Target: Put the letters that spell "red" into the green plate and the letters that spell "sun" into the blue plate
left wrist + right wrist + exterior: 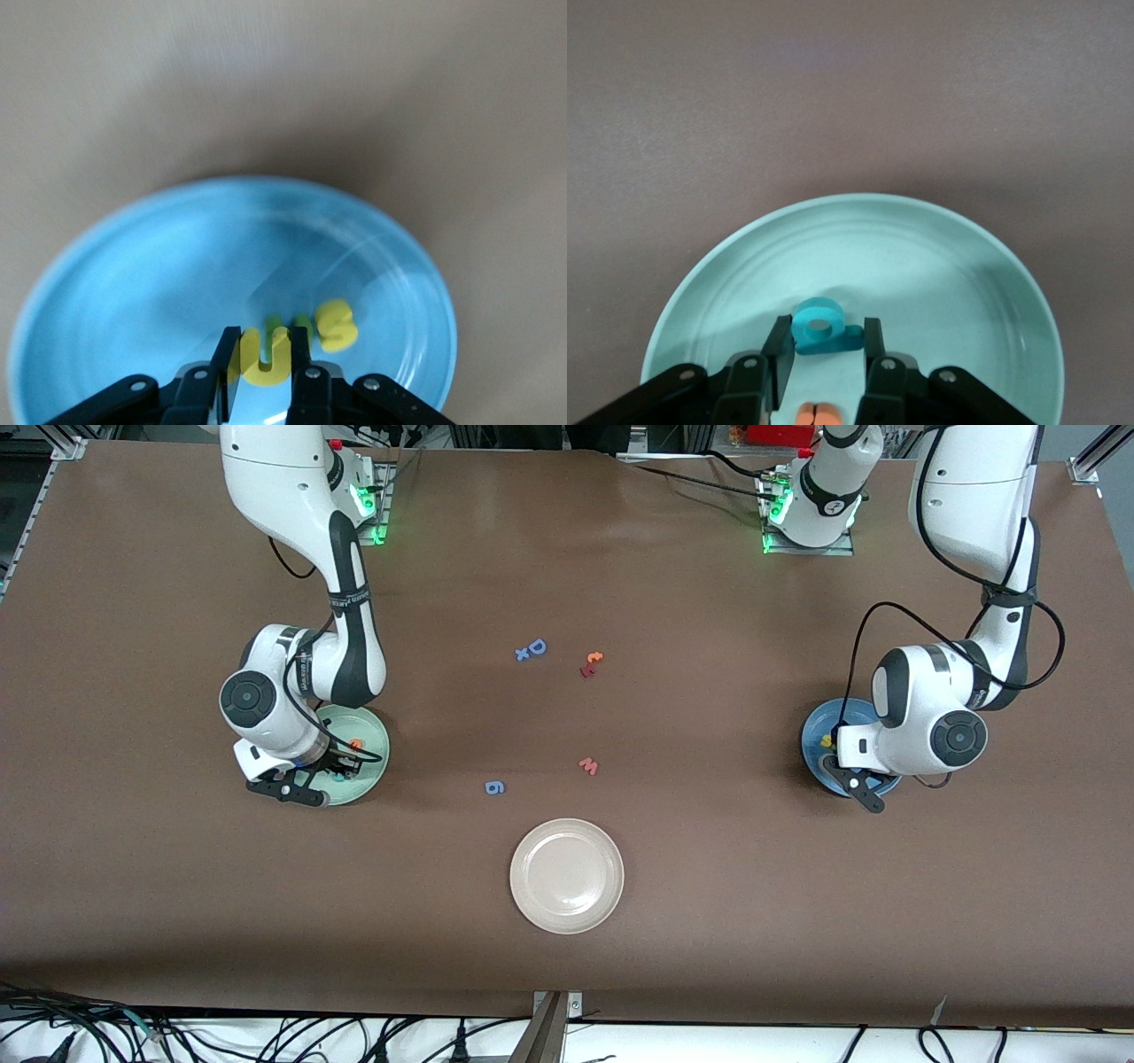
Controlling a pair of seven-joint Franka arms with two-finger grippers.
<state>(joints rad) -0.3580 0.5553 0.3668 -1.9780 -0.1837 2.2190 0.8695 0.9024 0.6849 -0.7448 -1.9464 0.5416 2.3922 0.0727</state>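
Front view: the right gripper (321, 772) is over the green plate (372, 735), which lies toward the right arm's end of the table. An orange "e" (356, 743) lies in that plate. In the right wrist view, the fingers (777, 347) stand on either side of a teal "d" (820, 327); they are clamped on it just above the plate's (948, 266) surface, and an orange piece (818, 413) shows between the finger bases. The teal "r" cannot be made out in any view. The left gripper (842, 772) is over the blue plate (813, 731), which lies toward the left arm's end of the table. In the left wrist view, the fingers (301, 354) are closed on a yellow u/n letter (266, 354), held low over the plate (133, 283). A yellow "s" (335, 325) lies in the plate just beside the held letter, and a dark green piece (285, 326) shows between the two; its shape cannot be told. Mid-table lie a blue "D" (537, 646) with a small blue "x" (522, 654) touching it, an orange "t" (594, 658) with a dark red letter (586, 670) just beside it, a pink-red "w" (588, 765) and a blue "g" (494, 786). A beige plate (567, 876) lies nearer to the front camera than all of these, holding nothing.
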